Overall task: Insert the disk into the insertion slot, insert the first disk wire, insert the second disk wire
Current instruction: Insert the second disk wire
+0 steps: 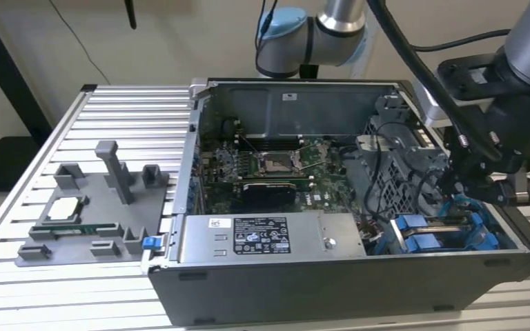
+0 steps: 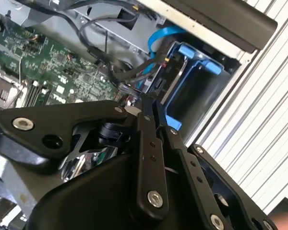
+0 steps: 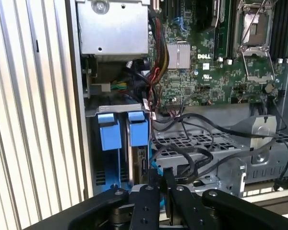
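**Claw down at the drive cage of the open computer**

Ribbed aluminium slats form the table [image 1: 108, 110], and on it lies an open computer case [image 1: 339, 289] on its side. Towards the exterior view's left stands a grey fixture [image 1: 90, 214] carrying a processor chip [image 1: 65, 208] and a memory stick [image 1: 76, 229]. Inside the case the green motherboard [image 1: 265, 165] shows its square silver processor socket [image 1: 275, 162], and a grey power-supply box [image 1: 265, 238] with a white sticker sits along the near wall.

At the exterior view's right the arm [image 1: 523, 89] reaches down into the case, with the claw [image 1: 472, 185] low over the perforated drive cage [image 3: 201, 148]. Blue plastic carriers [image 3: 120, 129] sit side by side in the insertion slot [image 1: 440, 231]; in the first wrist view the edge of the disk [image 3: 140, 163] shows below one of the blue tabs, already seated in the bay. A blue cable [image 2: 161, 36] loops above the cage, and black wires [image 3: 192, 153] trail across the perforated metal.

In both wrist views the claw's black fingers [image 2: 151, 124] lie pressed together, their tips just beside the blue carriers and the black wires; whether they pinch a wire cannot be told.
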Action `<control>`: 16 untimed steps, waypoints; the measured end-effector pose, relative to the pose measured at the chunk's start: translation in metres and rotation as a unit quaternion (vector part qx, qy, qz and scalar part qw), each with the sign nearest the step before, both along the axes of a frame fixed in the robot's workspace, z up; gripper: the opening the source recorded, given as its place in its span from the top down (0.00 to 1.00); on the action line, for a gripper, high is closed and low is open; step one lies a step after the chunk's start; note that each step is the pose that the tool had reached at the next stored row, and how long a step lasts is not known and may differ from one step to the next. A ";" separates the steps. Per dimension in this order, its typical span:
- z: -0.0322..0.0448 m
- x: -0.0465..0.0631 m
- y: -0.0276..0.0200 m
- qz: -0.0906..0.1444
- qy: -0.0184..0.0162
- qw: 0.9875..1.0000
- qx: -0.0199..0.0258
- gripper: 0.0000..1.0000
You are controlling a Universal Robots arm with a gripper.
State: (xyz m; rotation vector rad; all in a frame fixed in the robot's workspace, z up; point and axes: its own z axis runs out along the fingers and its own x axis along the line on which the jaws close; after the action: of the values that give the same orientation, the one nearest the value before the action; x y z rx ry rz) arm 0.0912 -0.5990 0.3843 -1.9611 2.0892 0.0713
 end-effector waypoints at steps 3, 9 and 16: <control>0.0001 -0.008 0.0000 0.000 0.003 1.000 -0.005 1.00; -0.0005 -0.009 0.0000 0.012 0.014 0.999 -0.043 1.00; -0.0050 0.000 0.0006 0.020 0.032 0.998 -0.043 1.00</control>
State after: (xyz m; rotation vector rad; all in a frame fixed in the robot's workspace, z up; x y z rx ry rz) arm 0.0913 -0.5984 0.3793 -2.0773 2.1267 0.0537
